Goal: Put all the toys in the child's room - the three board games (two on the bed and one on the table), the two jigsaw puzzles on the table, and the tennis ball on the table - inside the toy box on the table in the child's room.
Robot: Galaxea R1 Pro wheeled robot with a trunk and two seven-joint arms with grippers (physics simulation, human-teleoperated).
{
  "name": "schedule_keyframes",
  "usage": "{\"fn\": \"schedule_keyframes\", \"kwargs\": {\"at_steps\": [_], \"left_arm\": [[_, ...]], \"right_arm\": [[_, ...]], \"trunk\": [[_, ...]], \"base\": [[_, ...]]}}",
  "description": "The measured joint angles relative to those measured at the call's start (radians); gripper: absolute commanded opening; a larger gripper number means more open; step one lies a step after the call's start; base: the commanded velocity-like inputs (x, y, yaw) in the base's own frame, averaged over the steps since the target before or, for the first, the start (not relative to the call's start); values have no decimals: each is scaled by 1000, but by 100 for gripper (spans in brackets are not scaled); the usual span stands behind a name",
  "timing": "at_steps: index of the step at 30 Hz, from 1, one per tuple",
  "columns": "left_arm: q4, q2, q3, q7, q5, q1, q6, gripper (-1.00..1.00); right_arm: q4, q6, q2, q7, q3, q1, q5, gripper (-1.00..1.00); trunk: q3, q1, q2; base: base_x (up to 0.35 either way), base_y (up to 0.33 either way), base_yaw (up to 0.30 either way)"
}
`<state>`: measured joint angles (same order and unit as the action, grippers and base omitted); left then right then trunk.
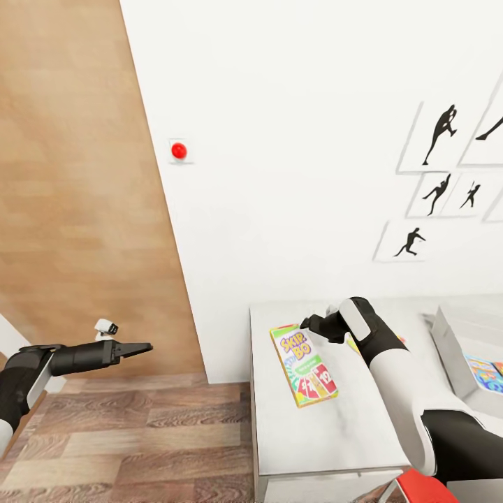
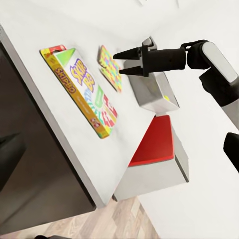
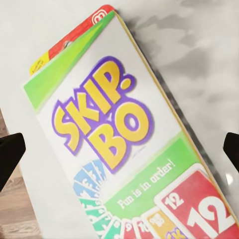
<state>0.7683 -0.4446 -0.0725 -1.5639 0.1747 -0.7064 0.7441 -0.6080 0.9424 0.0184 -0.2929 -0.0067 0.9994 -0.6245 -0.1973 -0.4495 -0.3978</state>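
The green "SKIP BO" board game [image 1: 304, 363] lies flat on the pale table [image 1: 328, 433] near its left end. My right gripper [image 1: 305, 325] hovers open just above the box's far end; in the right wrist view the box [image 3: 119, 144] lies between the spread fingertips [image 3: 10, 154]. A multicoloured jigsaw puzzle [image 2: 110, 67] lies beside the game, under the right gripper [image 2: 119, 63]. The grey toy box [image 1: 450, 353] stands to the right, with a light blue board game [image 1: 485, 374] inside. My left gripper [image 1: 140, 346] hangs open and empty over the floor, left of the table.
A brown wooden door [image 1: 70, 175] fills the left side, above the wood-plank floor [image 1: 140, 433]. A red button [image 1: 179, 149] and black silhouette prints [image 1: 433, 181] are on the white wall. A grey block with a red top [image 2: 154, 144] sits by the table's near edge.
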Motion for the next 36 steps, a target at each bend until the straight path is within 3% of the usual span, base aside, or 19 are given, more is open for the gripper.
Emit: {"fn": "schedule_keyframes", "kwargs": {"at_steps": [36], "left_arm": [[0, 0, 0, 1, 0, 0, 0, 100]], "right_arm": [[0, 1, 0, 3, 3, 0, -3, 100]], "trunk": [[-59, 0, 0]], "base": [[0, 0, 0]]}}
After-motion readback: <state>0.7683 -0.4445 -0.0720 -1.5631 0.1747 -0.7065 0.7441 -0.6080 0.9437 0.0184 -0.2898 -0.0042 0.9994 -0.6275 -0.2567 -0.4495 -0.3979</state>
